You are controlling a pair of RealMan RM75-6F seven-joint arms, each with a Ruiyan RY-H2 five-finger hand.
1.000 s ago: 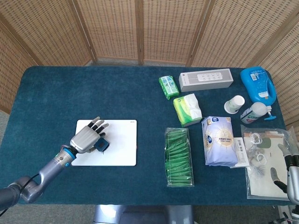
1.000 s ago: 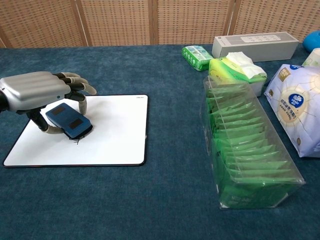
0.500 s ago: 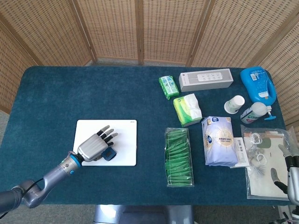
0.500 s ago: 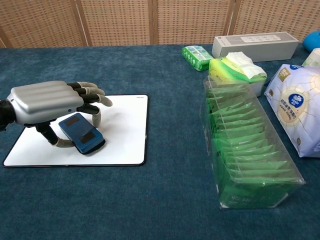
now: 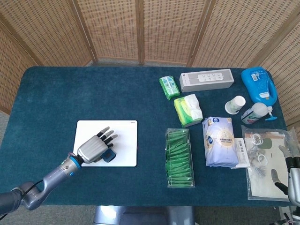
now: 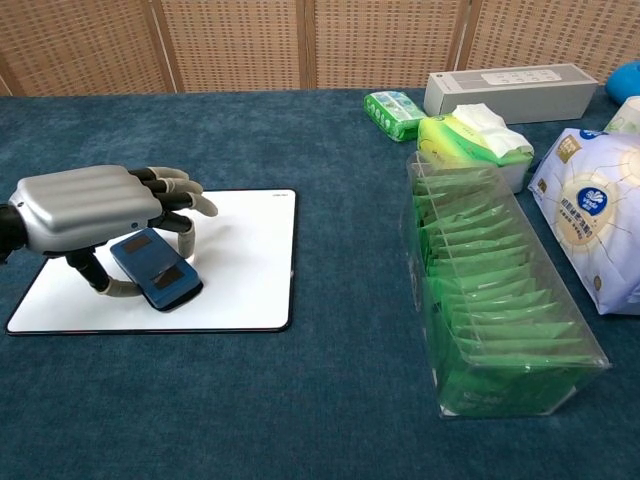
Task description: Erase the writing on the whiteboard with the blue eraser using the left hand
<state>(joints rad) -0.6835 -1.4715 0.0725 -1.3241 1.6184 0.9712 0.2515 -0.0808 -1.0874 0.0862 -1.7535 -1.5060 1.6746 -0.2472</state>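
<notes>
A white whiteboard (image 5: 124, 135) (image 6: 245, 262) lies on the blue tablecloth, left of centre. My left hand (image 5: 95, 148) (image 6: 95, 208) grips the blue eraser (image 5: 108, 155) (image 6: 155, 271) and presses it on the board's near part. No writing shows on the bare part of the board. My right hand (image 5: 291, 170) hovers at the far right edge above a plastic bag, its fingers apart and nothing in it; the chest view does not show it.
A clear box of green packets (image 5: 179, 157) (image 6: 490, 303) stands right of the board. Further right lie a tissue pack (image 5: 219, 141), green wipes (image 5: 188, 109), a grey box (image 5: 206, 80), a blue jug (image 5: 259, 85), a paper cup (image 5: 235, 104) and a plastic bag (image 5: 266, 162).
My left hand slid the eraser toward the board's near right part, wiping over a small dark mark, then came back slightly left. The right hand stayed still.
</notes>
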